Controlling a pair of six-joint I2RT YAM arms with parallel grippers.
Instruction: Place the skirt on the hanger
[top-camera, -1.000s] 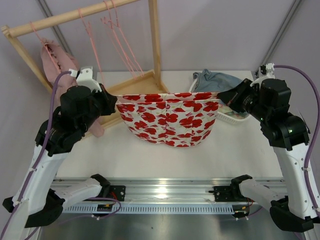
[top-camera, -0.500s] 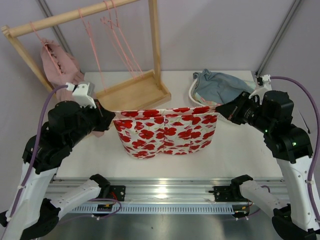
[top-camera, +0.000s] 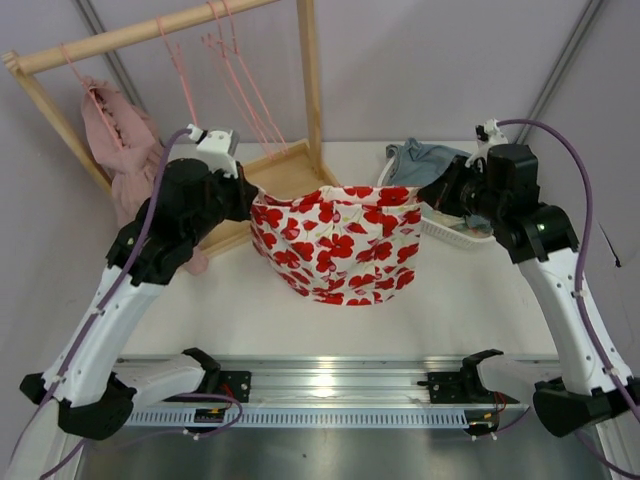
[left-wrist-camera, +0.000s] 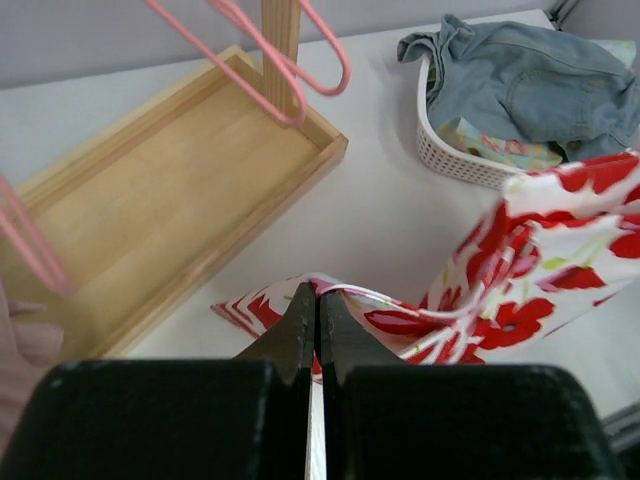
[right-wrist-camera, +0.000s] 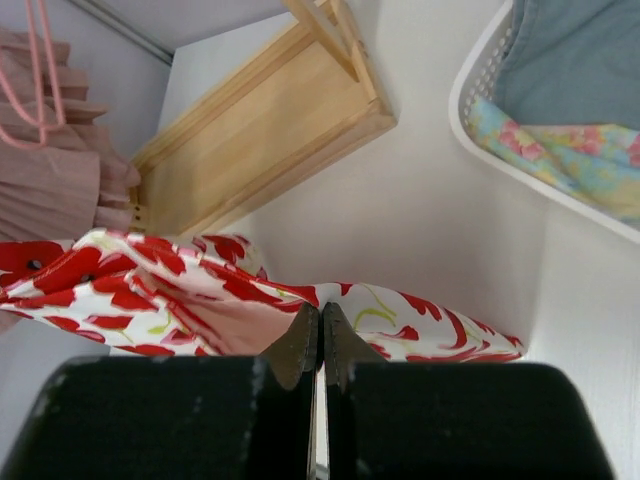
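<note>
Both arms hold the skirt (top-camera: 340, 245) up over the desk (top-camera: 240, 310), sagging between them, just in front of the wooden rack base (top-camera: 285, 172). The left gripper (left-wrist-camera: 316, 290) is pinched tight on one top corner and the right gripper (right-wrist-camera: 321, 310) is clamped on the other. The pink hangers (left-wrist-camera: 288, 115) (several alike) hang on the rack behind, apart from the skirt. The hem possibly clears the desk, hard to tell.

Cloth skirt (top-camera: 340, 245), smooth wooden rack (top-camera: 290, 178), plastic basket (left-wrist-camera: 450, 155)
</note>
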